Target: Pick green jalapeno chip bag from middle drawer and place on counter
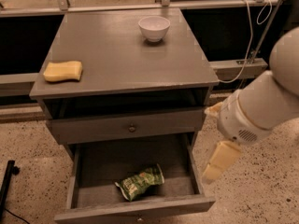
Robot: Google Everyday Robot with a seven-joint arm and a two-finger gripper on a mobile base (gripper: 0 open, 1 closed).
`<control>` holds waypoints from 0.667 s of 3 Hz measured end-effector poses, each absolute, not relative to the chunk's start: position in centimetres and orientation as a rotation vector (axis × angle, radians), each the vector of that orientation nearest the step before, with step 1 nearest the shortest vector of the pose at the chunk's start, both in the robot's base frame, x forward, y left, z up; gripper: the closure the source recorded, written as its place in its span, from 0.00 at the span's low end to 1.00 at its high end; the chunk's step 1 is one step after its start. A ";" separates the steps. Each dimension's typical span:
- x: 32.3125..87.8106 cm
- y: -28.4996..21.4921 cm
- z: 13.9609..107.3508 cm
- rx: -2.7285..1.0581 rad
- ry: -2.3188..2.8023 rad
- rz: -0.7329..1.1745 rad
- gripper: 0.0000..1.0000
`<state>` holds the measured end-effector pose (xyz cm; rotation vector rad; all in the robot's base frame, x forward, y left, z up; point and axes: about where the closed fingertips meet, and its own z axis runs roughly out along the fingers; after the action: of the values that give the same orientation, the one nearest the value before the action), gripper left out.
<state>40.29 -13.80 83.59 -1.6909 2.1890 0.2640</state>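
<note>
The green jalapeno chip bag (pixel 140 182) lies crinkled on the floor of the open middle drawer (pixel 88 171), near its front wall. My gripper (pixel 216 164) hangs at the end of the white arm (pixel 261 108), just outside the drawer's right wall, to the right of the bag and apart from it. It holds nothing that I can see. The counter (pixel 117 55) is the grey top of the cabinet, above the drawer.
A yellow sponge (pixel 62 71) lies at the counter's left edge. A white bowl (pixel 154 28) stands at its back. A closed drawer front with a round knob (pixel 132 128) sits above the open drawer. A white cable (pixel 245 41) hangs at the right.
</note>
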 end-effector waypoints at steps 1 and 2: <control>37.8 -14.1 79.3 -1.677 2.115 0.298 0.00; 38.2 -13.6 79.6 -1.753 2.029 0.231 0.00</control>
<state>38.20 -13.64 79.60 -1.7530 2.0289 0.2306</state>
